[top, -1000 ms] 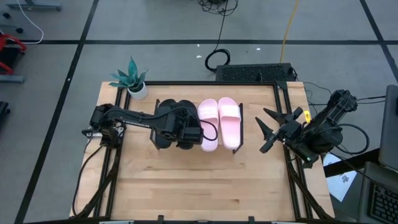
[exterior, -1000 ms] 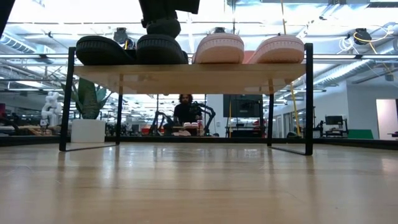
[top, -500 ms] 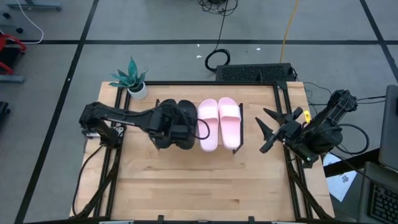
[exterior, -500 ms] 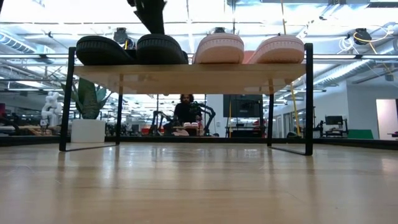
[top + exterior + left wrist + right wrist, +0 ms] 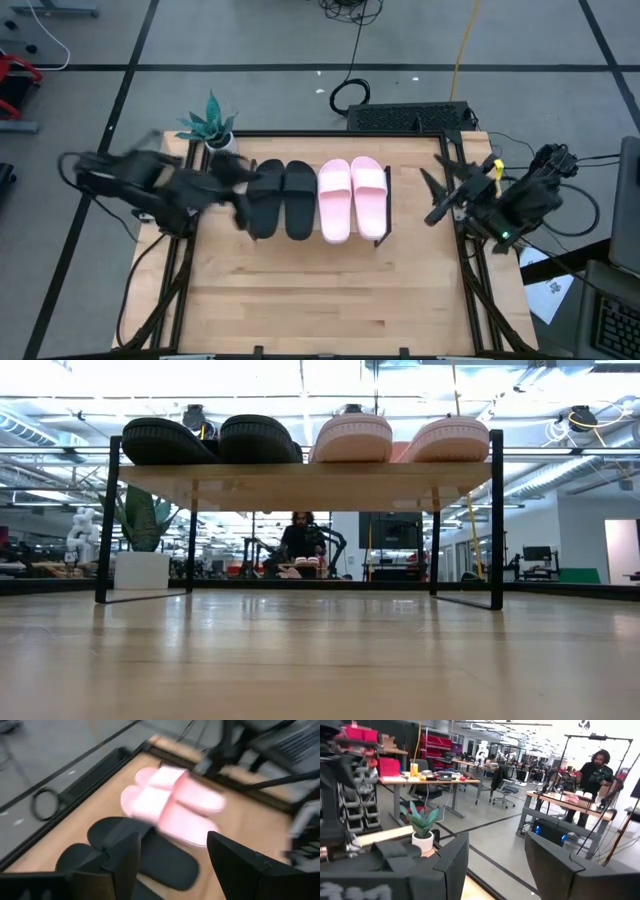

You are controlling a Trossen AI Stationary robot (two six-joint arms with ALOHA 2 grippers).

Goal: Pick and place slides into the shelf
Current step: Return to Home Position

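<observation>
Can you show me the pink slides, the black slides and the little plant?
pink slides [image 5: 334, 200]: high view, on the middle of the one beside the black pair.
black slides [image 5: 299, 198]: high view, on the middle of the one beside the pink pair.
plant [image 5: 210, 124]: high view, on its green leaves.

A grey concrete floor [image 5: 300, 40] crossed by black tape lines surrounds the pale wooden plank desk [image 5: 320, 290]. Near the left jaws, at the desk's corner, stands a spiky green plant in a small white pot [image 5: 215, 135]. On the floor beyond both pairs of jaws lie a coiled black cable [image 5: 348, 97] and a thin yellow cable [image 5: 463, 40]. Far ahead of the right jaws the room opens into a workshop, with red storage bins on shelving [image 5: 436, 742], a cluttered long workbench [image 5: 435, 780], a dark office chair [image 5: 501, 785] and a person in dark clothing at a bench [image 5: 592, 770]. Bright white ceiling lights [image 5: 200, 385] glare overhead.
</observation>
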